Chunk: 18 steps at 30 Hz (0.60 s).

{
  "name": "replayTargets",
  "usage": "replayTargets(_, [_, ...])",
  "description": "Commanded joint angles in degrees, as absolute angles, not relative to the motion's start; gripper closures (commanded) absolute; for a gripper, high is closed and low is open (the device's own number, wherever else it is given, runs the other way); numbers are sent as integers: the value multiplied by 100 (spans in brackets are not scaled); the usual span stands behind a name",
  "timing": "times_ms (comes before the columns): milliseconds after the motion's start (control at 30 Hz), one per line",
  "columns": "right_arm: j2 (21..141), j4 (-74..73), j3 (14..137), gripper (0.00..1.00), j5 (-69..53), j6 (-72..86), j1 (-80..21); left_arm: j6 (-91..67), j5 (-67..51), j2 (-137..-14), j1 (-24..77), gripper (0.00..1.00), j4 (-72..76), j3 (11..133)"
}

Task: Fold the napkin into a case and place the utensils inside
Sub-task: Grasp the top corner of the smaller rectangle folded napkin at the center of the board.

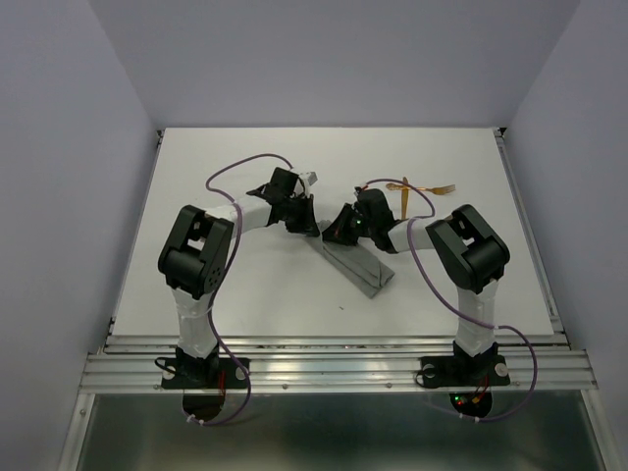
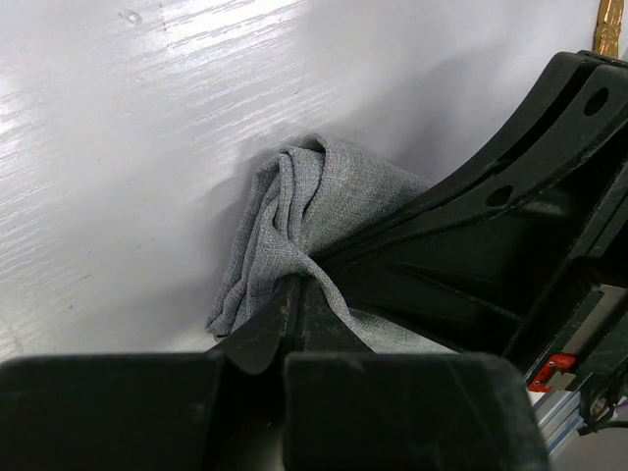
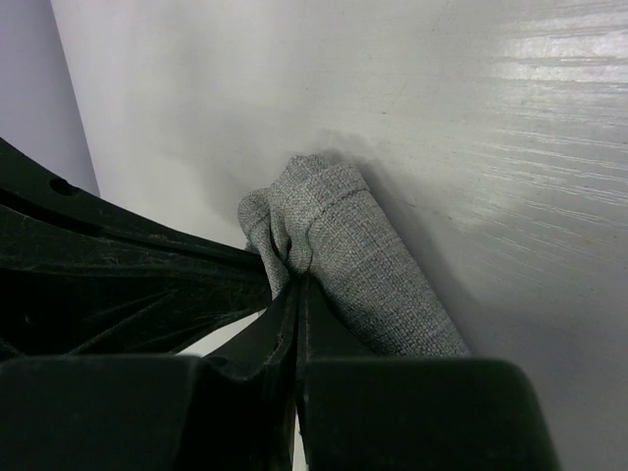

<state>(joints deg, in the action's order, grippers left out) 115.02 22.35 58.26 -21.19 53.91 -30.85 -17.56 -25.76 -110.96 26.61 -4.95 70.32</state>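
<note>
A plain mid-grey soft cloth napkin (image 1: 358, 263) lies folded into a narrow strip on the white desk (image 1: 245, 285), running diagonally from the middle toward the near right. Its far end is bunched into creased folds. Two thin, shiny golden-orange utensils (image 1: 420, 188) lie just beyond it and seem to cross, the fork (image 1: 440, 186) with its tines pointing right.

One grey napkin (image 1: 361, 267), two golden utensils (image 1: 432, 187) and two robot arms (image 1: 196, 257) are in view.
</note>
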Motion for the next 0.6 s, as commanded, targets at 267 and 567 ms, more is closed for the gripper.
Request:
replayTargets(267, [11190,1793,5977,99,-2066,5142,-3164,-1723,-2496,-11435,2760,100,-413,7181])
replayTargets(567, [10169,1486,5783,92,-1628,4747,-2901,-1486,-2540,-11171,2760,100,-483,7136])
